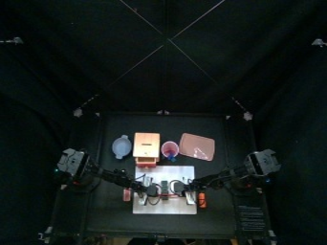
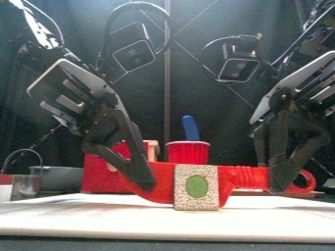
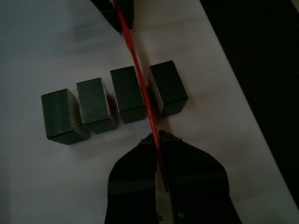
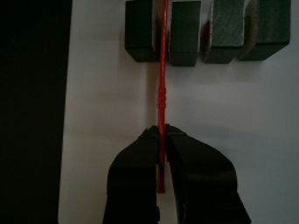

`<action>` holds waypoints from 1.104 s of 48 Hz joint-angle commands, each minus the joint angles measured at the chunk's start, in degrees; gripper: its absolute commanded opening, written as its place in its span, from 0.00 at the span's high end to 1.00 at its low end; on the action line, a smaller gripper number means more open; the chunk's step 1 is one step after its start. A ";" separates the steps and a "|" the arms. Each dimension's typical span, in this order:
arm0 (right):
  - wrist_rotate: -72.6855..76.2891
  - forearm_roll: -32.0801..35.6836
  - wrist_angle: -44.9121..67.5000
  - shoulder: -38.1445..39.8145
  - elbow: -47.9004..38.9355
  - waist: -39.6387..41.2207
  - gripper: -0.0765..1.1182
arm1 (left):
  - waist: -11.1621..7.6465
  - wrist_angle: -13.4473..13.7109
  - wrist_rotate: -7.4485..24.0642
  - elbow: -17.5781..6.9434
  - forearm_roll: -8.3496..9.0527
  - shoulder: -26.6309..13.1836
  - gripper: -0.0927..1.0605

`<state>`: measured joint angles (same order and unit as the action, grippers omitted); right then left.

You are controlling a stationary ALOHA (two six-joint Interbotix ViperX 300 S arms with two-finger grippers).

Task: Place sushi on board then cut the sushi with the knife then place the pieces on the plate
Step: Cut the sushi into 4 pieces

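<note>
A toy sushi roll [image 3: 111,103] of several dark green blocks lies on the white cutting board [image 1: 163,203]. In the front view its end block [image 2: 197,186] shows a green centre. A red toy knife [image 3: 135,70] stands edge-down across the roll, in a gap between two blocks [image 4: 163,52]. My left gripper [image 3: 156,144] is shut on one end of the knife and my right gripper [image 4: 163,133] is shut on the other end. In the top view both grippers, left [image 1: 138,188] and right [image 1: 192,188], meet over the board.
Behind the board stand a blue-grey bowl [image 1: 120,146], the wooden box [image 1: 147,150], a red cup [image 2: 187,150] holding a blue knife [image 2: 190,127], and the pink tray [image 1: 196,145] at the back right.
</note>
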<state>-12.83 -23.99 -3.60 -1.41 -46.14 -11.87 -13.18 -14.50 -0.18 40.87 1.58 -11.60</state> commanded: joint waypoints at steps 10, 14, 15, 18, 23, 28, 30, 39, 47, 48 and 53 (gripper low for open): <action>-0.18 6.42 -2.02 11.25 2.99 1.76 0.63 | 1.41 -0.97 0.62 -2.20 3.08 9.23 0.62; -0.18 6.50 -2.20 12.39 2.81 1.93 0.63 | 2.29 -1.76 0.26 -2.02 3.25 9.93 0.59; -0.09 6.50 -2.29 12.39 2.81 1.93 0.63 | 2.55 -2.20 0.35 -1.85 2.81 9.84 0.57; -0.09 6.50 -2.64 12.48 2.81 1.93 0.63 | 2.99 -2.90 0.35 -1.76 1.76 9.49 0.49; -0.18 6.42 -3.78 13.01 2.64 1.93 0.63 | 2.99 -3.60 0.35 -1.76 0.35 9.67 0.28; 0.00 5.54 -5.27 15.38 1.49 2.46 0.63 | 3.25 -4.66 0.44 -1.58 -0.35 10.63 0.16; 0.00 4.83 -5.54 16.35 0.97 2.55 0.63 | 3.52 -4.75 0.44 -1.49 -0.44 11.07 0.13; 0.09 -0.18 -7.38 20.13 -2.99 2.37 0.63 | 4.83 -5.98 0.44 0.70 -0.53 13.62 0.13; 1.67 -19.42 -10.81 27.60 -10.72 2.81 0.63 | 5.36 -10.37 0.53 3.25 -1.58 14.41 0.13; 2.29 -20.83 -11.16 28.65 -11.69 2.81 0.63 | 5.36 -10.90 0.53 3.43 -1.49 14.41 0.13; 8.61 -22.94 -12.30 33.93 -15.29 2.46 0.63 | 5.54 -11.87 0.62 3.52 -1.49 14.33 0.13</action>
<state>-7.12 -46.23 -15.82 29.36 -60.64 -9.32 -7.91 -25.49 0.35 45.00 0.09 1.93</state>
